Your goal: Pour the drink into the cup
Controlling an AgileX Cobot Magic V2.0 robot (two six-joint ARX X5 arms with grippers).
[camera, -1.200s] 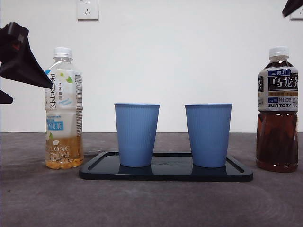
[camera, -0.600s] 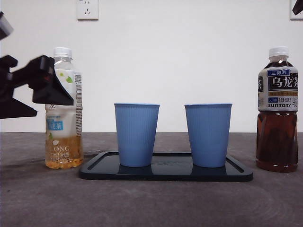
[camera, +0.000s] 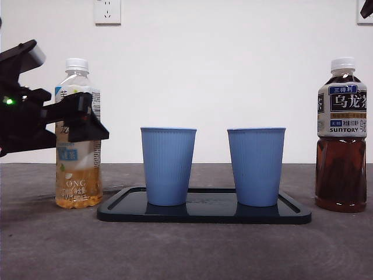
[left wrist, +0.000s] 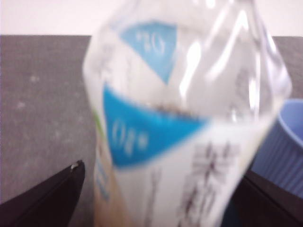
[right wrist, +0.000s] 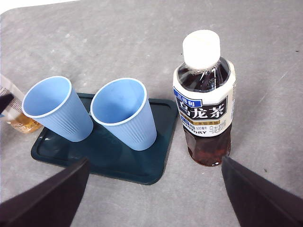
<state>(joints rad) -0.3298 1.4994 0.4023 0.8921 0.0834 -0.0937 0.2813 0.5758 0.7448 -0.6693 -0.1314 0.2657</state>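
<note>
Reaching — my left gripper [camera: 87,119] spread around pale bottle [camera: 78,134] | not yet clamped | next — close, uncap; right gripper [right wrist: 151,198] open, waiting.

bottles: 2 [camera: 77,134] [camera: 341,135] | cups: 2 [camera: 168,166] [camera: 256,167] | tray: 1 [camera: 204,214]

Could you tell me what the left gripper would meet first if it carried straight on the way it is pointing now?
Most likely the pale tea bottle: it fills the left wrist view between the open jaws of the left gripper, though depth is blurred.

Front view sits low and level; right wrist overlooks the same tray [camera: 204,214].
</note>
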